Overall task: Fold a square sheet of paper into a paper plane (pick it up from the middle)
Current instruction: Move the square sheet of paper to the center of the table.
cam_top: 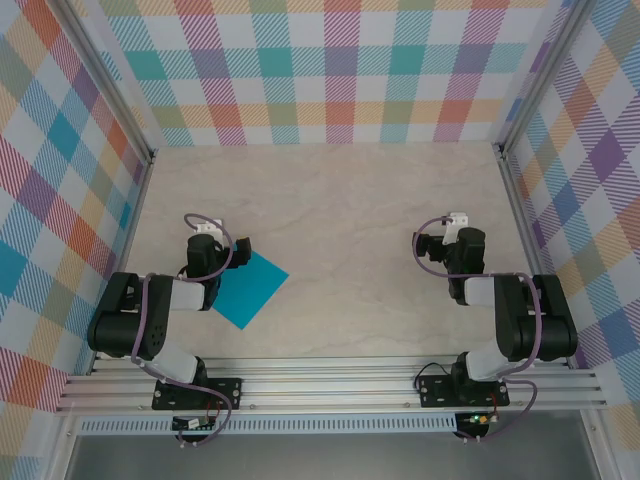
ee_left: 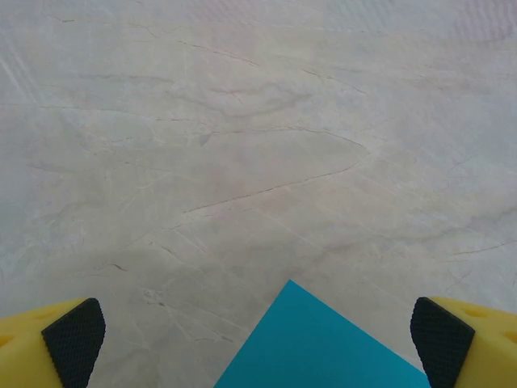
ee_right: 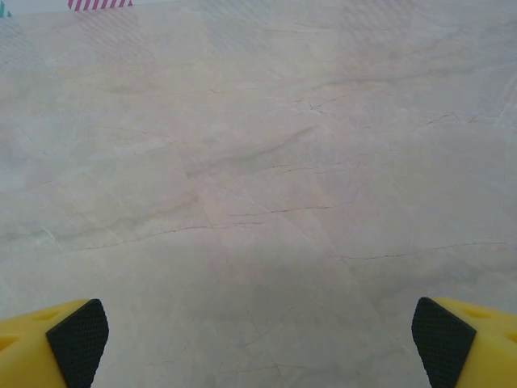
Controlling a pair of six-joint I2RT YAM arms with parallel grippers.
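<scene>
**Flat teal sheet beside the left arm, both end effectors spread wide and empty**

The square sheet of paper lies flat on the tabletop, turned corner-on like a diamond. Its left part is tucked under the left arm's wrist, and one sharp corner shows low between the pads in the left wrist view. It looks thin, light and limp. With no raised edge to catch, it would likely skate on the smooth marbled surface and take a stray crease easily. The middle seems the best place to hold it: press both pads down there and close gently, so a small ridge buckles up to pinch. The left end effector hangs over the sheet's far corner with fingers apart, holding nothing. The right end effector, equally spread, sits well apart over bare tabletop.
</scene>
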